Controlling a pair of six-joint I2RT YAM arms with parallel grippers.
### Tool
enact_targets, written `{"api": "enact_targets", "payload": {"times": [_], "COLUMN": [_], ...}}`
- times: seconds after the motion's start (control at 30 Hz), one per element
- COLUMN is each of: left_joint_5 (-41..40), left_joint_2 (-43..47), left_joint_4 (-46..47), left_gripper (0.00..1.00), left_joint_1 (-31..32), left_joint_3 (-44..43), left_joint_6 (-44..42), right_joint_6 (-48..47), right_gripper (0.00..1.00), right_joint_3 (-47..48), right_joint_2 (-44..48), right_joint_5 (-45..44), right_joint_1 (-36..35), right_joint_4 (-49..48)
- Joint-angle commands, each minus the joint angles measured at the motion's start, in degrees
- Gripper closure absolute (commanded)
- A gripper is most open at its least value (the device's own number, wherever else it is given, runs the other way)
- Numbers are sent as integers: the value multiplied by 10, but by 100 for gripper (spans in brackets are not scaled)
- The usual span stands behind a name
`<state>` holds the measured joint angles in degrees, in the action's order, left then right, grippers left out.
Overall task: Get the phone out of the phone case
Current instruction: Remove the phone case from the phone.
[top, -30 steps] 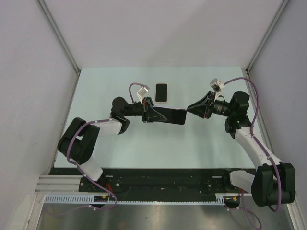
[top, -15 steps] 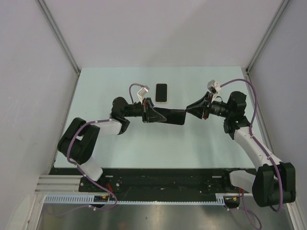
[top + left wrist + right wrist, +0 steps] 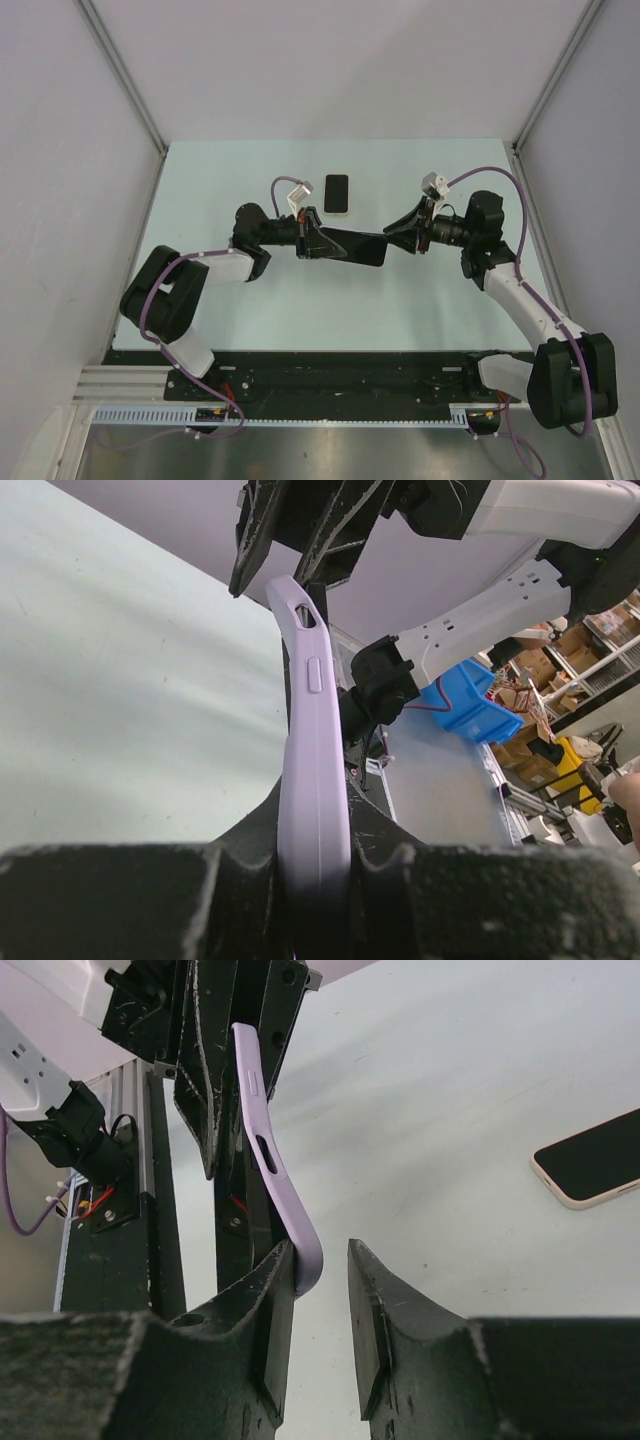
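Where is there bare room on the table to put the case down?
Free: the near strip of the pale green table, towards the arm bases, and the far left corner. Crowded: the middle, where the left gripper and right gripper meet on the lilac rubbery phone case, with the black-screened phone just behind.

Matt lilac soft-plastic phone case (image 3: pixel 312 810) — glossy black-faced phone (image 3: pixel 337 193) — smooth pale table (image 3: pixel 250 300)

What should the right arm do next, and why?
Probably open the right gripper further to let go: the lavender phone case, clamped at its other end by the left gripper, sits bent between the right fingers, touching only one.
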<state>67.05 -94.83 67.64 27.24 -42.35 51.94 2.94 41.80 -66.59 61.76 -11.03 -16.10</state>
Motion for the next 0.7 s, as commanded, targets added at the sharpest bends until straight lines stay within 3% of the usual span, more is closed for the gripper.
{"api": "enact_targets", "payload": {"times": [0.0, 0.3, 0.67], "left_joint_5": [9, -6, -27], "left_joint_2": [40, 32, 24], "left_joint_4": [280, 281, 280], "left_gripper": [100, 100, 100], "left_joint_1": [20, 15, -3], "left_joint_3": [-19, -18, -15], "left_joint_6": [-6, -8, -4], "right_joint_6": [3, 99, 128], "right_gripper": [66, 56, 49], "right_joint_3": [9, 8, 8], "right_joint_2": [7, 51, 71], "right_joint_5": [-12, 25, 36], "right_joint_1": [3, 56, 77], "right_joint_4": [4, -72, -105]}}
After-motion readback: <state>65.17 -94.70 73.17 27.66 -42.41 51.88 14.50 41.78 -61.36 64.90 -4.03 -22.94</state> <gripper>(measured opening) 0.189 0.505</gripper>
